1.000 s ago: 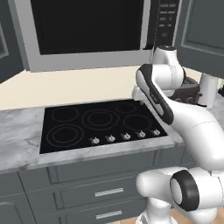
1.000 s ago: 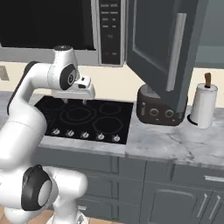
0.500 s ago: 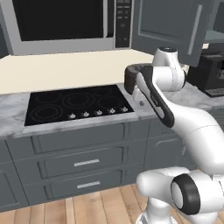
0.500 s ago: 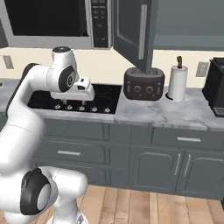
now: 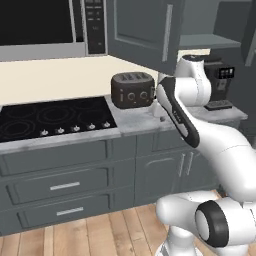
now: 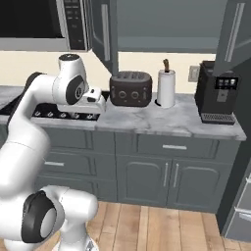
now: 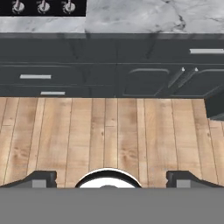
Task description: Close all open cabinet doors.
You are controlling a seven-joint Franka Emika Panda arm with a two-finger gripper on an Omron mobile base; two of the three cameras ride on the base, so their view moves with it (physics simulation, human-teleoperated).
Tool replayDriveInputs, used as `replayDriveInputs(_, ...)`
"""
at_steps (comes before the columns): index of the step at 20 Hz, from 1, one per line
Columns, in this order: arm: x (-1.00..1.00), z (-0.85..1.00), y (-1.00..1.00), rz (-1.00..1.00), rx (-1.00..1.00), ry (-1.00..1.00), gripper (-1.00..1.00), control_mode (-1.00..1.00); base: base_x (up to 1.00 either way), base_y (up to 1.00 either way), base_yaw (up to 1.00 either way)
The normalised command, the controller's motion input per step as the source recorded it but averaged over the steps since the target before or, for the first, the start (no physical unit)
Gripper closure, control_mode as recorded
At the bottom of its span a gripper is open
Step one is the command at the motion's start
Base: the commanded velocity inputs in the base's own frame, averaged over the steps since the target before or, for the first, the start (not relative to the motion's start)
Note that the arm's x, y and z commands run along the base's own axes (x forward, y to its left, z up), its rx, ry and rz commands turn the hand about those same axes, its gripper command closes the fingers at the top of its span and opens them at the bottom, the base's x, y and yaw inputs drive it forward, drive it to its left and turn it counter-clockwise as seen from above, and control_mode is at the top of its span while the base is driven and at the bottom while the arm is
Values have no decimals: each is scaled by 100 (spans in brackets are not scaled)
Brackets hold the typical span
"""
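Two tall dark grey cabinet doors stand swung open above the counter. The left door (image 6: 104, 30) (image 5: 145, 30) hangs out over the toaster, its silver bar handle facing me. The right door (image 6: 236, 30) is open above the coffee machine, and the bare shelf of the cabinet (image 6: 166, 49) shows between them. My gripper (image 6: 84, 114) (image 7: 111, 178) hangs in the air in front of the counter, below and left of the left door, pointing down at the floor. Its fingertips (image 7: 41, 178) stand wide apart, open, with nothing between them.
A dark toaster (image 6: 130, 88), a paper towel roll (image 6: 165, 87) and a black coffee machine (image 6: 218, 93) stand on the marble counter (image 6: 162, 122). The cooktop (image 5: 50, 117) and microwave (image 5: 45, 25) are at the left. Drawers and low doors (image 7: 144, 81) front the wooden floor.
The base has driven to the right, so the whole scene slid left: cooktop and microwave moved aside, coffee machine and the right open door came into view. The gripper stayed open.
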Motion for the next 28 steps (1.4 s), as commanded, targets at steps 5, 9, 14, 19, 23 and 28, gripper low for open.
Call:
replayDriveInputs(5, 0, 0, 0, 0, 0, 0, -100, 100, 0, -74, 0)
replayDriveInputs(9, 0, 0, 0, 0, 0, 0, -100, 100, 0, -61, 0)
replayDriveInputs(14, 0, 0, 0, 0, 0, 0, -100, 100, 12, -50, 0)
replayDriveInputs(19, 0, 0, 0, 0, 0, 0, -100, 100, 53, -35, 0)
replayDriveInputs(23, 0, 0, 0, 0, 0, 0, -100, 100, 54, -35, 0)
replayDriveInputs(28, 0, 0, 0, 0, 0, 0, -100, 100, 55, -27, 0)
